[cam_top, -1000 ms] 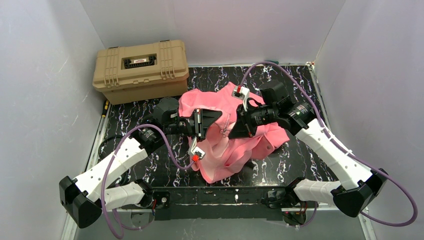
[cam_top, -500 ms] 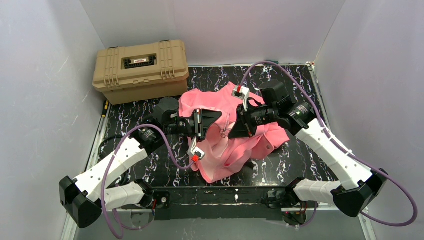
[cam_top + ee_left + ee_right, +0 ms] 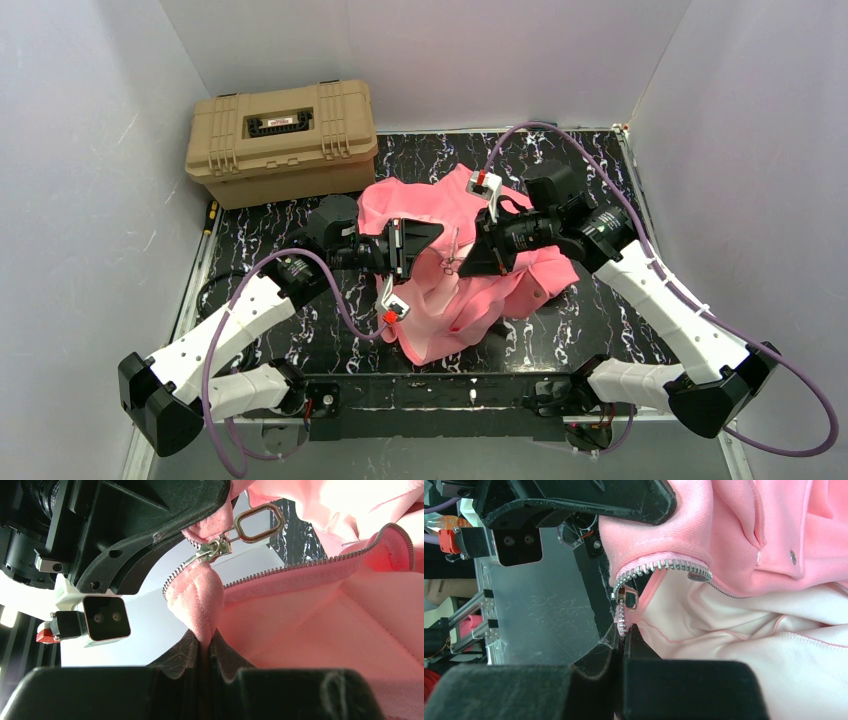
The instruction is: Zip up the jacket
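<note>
The jacket (image 3: pixel 470 300) sits bunched mid-worktop (image 3: pixel 600 310), the left pincer (image 3: pixel 202 645) from nine o'clock clamped on fabric under the slider (image 3: pixel 216 547), the right pincer (image 3: pixel 621 635) from three o'clock clamped on the other zipper end (image 3: pixel 623 619), which, I reckon, already runs through that slider.

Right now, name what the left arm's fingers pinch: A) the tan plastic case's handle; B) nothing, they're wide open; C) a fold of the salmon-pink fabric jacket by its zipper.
C: the left fingers are shut on a fold of the salmon-pink fabric jacket just below its silver zipper slider.
</note>
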`<state>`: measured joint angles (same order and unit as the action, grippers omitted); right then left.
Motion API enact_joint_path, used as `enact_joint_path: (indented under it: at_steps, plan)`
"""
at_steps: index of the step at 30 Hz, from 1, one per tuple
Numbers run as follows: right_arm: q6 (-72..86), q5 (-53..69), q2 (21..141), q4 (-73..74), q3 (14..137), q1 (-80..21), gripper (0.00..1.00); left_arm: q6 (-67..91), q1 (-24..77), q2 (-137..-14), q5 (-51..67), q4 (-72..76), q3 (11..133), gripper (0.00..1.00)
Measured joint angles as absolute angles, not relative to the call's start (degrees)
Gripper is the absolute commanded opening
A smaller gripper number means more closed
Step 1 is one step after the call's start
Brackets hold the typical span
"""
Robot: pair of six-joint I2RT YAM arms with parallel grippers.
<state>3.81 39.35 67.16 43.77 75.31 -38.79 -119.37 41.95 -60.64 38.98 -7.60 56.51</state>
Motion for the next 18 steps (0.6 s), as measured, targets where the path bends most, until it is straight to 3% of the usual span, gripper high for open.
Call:
enact_joint_path:
  at_steps: [18]
  plan:
    - [3.64,38.92,66.22,44.97,75.22,-38.76,0.01,-119.37,41.95,-60.64,39.0,-7.88,56.51,0.0]
